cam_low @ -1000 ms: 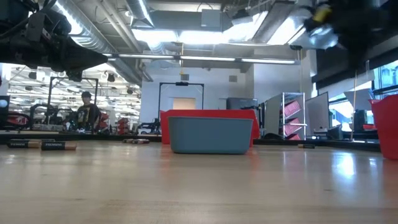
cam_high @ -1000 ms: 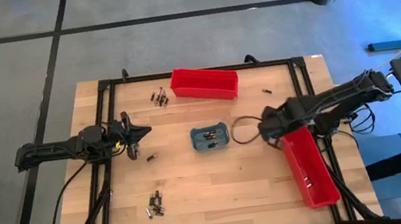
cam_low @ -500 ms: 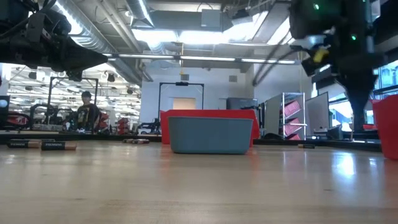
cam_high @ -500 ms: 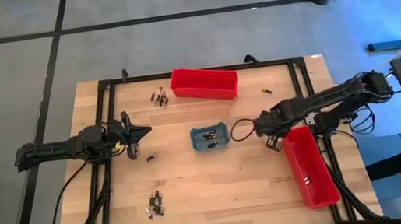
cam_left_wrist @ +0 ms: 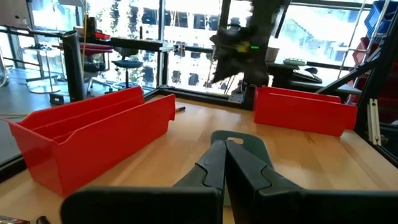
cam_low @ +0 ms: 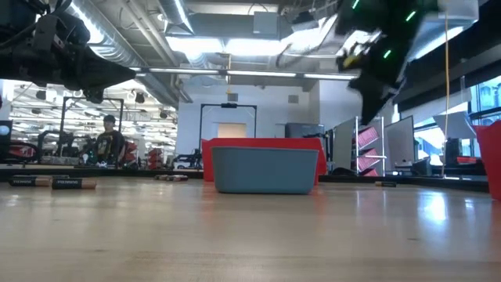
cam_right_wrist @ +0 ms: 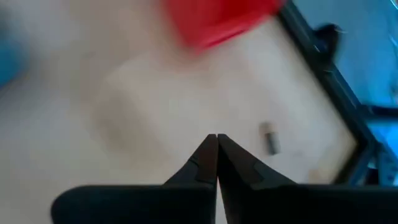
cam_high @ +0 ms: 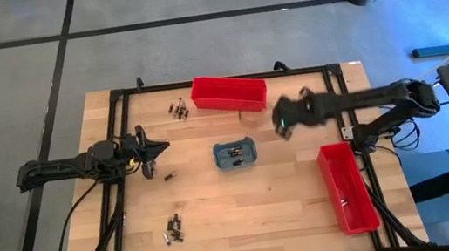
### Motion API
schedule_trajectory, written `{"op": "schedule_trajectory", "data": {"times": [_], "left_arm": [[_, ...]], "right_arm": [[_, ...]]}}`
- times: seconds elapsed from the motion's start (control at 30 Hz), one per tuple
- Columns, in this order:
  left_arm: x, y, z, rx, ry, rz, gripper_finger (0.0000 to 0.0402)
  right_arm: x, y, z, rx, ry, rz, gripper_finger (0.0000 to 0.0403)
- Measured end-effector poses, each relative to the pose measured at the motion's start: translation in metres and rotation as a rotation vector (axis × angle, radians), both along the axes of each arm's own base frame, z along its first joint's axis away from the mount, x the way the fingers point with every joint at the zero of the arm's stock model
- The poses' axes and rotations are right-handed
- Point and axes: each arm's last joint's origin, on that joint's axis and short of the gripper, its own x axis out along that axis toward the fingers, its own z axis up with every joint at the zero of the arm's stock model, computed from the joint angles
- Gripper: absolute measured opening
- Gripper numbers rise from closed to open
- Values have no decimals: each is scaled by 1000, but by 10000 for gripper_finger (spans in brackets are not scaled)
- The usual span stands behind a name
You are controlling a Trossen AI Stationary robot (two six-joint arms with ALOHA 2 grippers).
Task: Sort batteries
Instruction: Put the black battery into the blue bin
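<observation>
Left hand (cam_high: 160,147): mine, fingers pressed shut on nothing, at the tabletop's (cam_high: 244,202) 9 o'clock side.
Batteries, left groups: a cluster (cam_high: 177,107) toward 11 o'clock, a single (cam_high: 169,176) just beside my left hand, another cluster (cam_high: 174,229) toward 7 o'clock.
Grey-blue tray (cam_high: 235,154): centre, a few batteries inside.
Red bin (cam_high: 229,93): at 12 o'clock.
Right hand (cam_high: 281,124): mine, fingers together, empty, raised between tray and far bin.
Lone battery (cam_right_wrist: 270,138): on bare wood ahead of my right fingertips.
Second red bin (cam_high: 346,188): toward 4 o'clock.
</observation>
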Motion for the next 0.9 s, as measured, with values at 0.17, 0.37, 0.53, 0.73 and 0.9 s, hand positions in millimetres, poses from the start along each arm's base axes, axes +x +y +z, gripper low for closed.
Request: {"op": "schedule_trajectory", "data": {"times": [0.17, 0.37, 0.53, 0.73, 0.9], "left_arm": [[0, 0, 1, -5, -9, 1, 1], [0, 0, 1, -23, -14, 0, 1], [0, 0, 1, -30, -17, 0, 1], [0, 0, 1, -30, -18, 0, 1], [0, 0, 1, -30, -18, 0, 1]], "right_arm": [[-19, -73, -8, 122, -68, -86, 68], [-46, -123, -27, 321, -88, -203, 180], [-44, -137, -52, 370, -7, -193, 240], [-38, -142, -81, 435, 96, -164, 236], [-35, -144, -94, 475, 138, -122, 193]]}}
